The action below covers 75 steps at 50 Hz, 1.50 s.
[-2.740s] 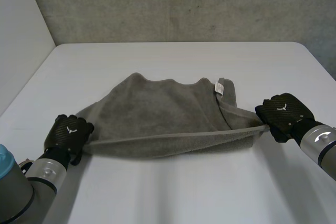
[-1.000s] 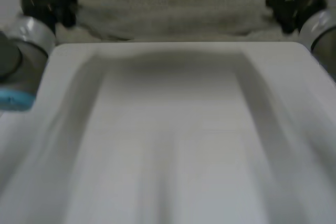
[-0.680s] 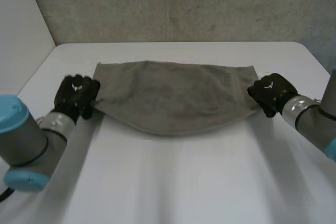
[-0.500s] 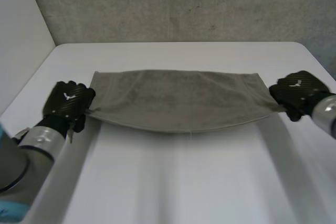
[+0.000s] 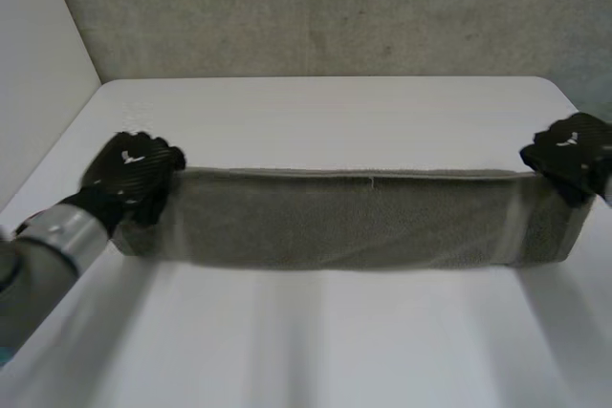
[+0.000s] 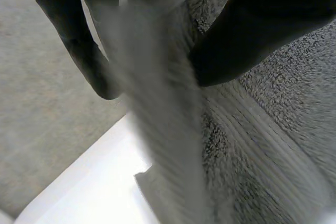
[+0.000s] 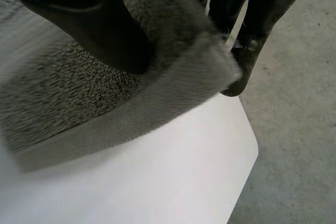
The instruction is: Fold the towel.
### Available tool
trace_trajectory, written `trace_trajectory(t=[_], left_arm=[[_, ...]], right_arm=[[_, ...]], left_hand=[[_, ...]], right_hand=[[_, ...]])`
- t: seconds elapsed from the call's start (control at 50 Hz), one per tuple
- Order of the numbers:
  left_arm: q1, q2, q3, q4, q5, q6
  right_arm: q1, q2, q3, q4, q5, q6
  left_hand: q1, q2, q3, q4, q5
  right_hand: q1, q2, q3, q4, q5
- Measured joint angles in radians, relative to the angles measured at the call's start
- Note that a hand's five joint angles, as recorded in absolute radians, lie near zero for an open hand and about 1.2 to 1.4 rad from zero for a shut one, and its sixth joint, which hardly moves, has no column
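A grey towel (image 5: 354, 217) hangs stretched between my two hands above the white table (image 5: 325, 112), its lower part draping onto the tabletop. My left hand (image 5: 129, 171) grips the towel's left top corner, and the left wrist view shows the thumb (image 6: 252, 30) and fingers (image 6: 79, 30) pinching the towel's edge (image 6: 157, 93). At the opposite end my right hand (image 5: 571, 152) holds the right top corner; in the right wrist view its thumb (image 7: 89, 19) presses the terry cloth (image 7: 63, 93) against the fingers (image 7: 252, 30).
The table's far edge meets a grey wall (image 5: 325, 7). A grey floor (image 7: 294, 129) lies past the table's right corner (image 7: 247, 150). A pale wall (image 5: 38, 64) flanks the table on the left.
Both hands have spread further apart and the towel now hangs as a long taut band nearer the table's middle, instead of sagging in a shallow curve.
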Motion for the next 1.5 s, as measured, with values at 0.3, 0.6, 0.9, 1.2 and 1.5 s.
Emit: trace_trajectory(t=[0.3,0.6,0.9,1.2,1.5], left_arm=[[-0.079,-0.563,0.587,-0.042,-0.186,0.0],[-0.115,-0.693,0.789,-0.149,-0.203,-0.011],[-0.113,-0.263,0.404,-0.152,-0.202,-0.105],[-0.118,-0.051,-0.017,0.176,-0.224,-0.306],[-0.125,-0.091,-0.044,0.245,-0.273,-0.302]], right_arm=[[0.155,0.548,-0.535,-0.029,0.233,0.082],[0.206,0.671,-0.753,-0.016,0.323,0.194],[0.207,0.189,-0.239,-0.159,0.28,0.264],[0.11,0.074,0.198,-0.318,0.172,0.315],[0.065,0.251,0.156,-0.332,0.112,0.331]], left_hand=[[0.0,0.0,0.001,0.0,0.0],[-1.193,-1.251,-1.298,-1.254,-1.253],[-1.198,-1.256,-1.303,-1.254,-1.262],[-1.199,-1.257,-1.305,-1.254,-1.263],[-1.199,-1.257,-1.305,-1.254,-1.263]], right_hand=[[0.0,0.0,0.0,0.0,0.0],[-1.082,-1.085,-1.086,-1.076,-1.116],[-1.09,-1.085,-1.086,-1.076,-1.116],[-0.817,-0.831,-0.825,-0.829,-0.838],[-0.662,-0.67,-0.672,-0.675,-0.685]])
